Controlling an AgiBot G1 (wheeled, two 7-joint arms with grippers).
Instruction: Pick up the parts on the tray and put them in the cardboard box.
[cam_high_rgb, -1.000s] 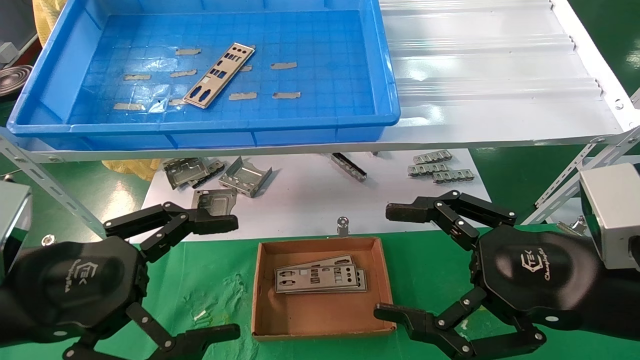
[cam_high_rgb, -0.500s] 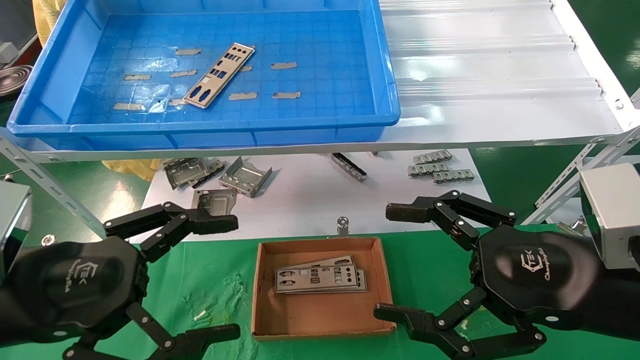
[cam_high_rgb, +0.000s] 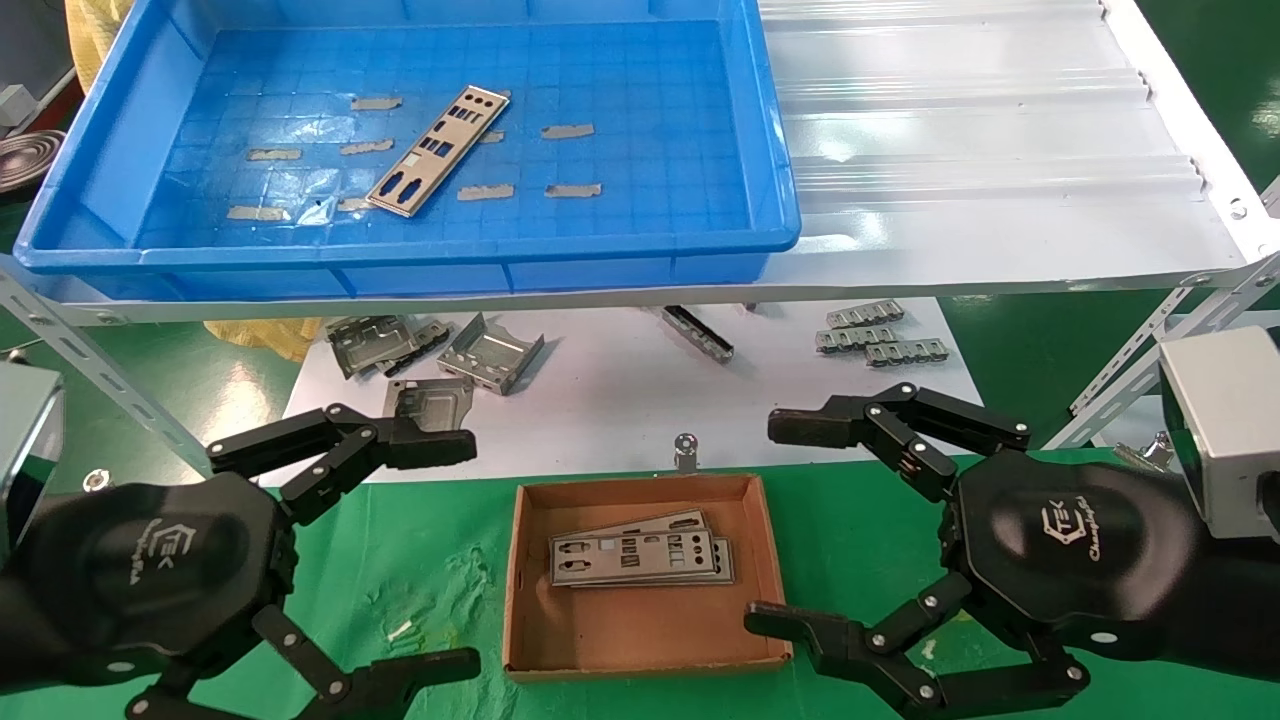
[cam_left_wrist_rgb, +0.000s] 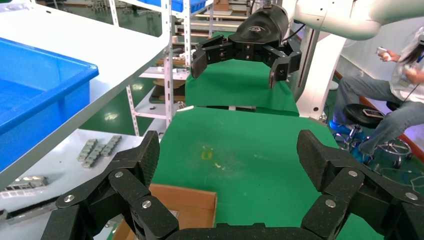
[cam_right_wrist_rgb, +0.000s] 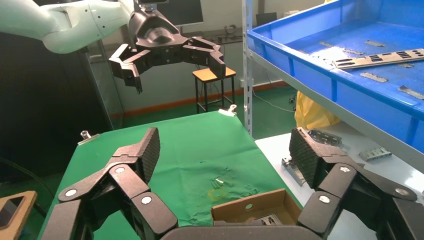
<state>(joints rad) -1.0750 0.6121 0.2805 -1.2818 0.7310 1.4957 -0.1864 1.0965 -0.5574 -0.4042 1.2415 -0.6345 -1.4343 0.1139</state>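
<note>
- Down at the far edge of the green bench, the right gripper (cam_high_rgb: 785, 530) is hanging with its jaws spread wide and holding nothing, just beside the cardboard box (cam_high_rgb: 765, 560); its lower finger is sitting close to the box's near right corner, so a careless swing is risking a knock that shifts the box.
- Across from it, the left gripper (cam_high_rgb: 440, 555) is hovering equally wide open and empty on the box's other side.
- Inside the box, two or three parts (cam_high_rgb: 640, 556) are lying stacked flat.
- Up on the shelf, one last part (cam_high_rgb: 438, 150) is lying slantwise on the floor of the tray (cam_high_rgb: 400, 262), among grey tape strips (cam_high_rgb: 486, 191).
- Being thin and flat, it is looking hard to pinch; fingers may skid over it or snag tape instead.
</note>
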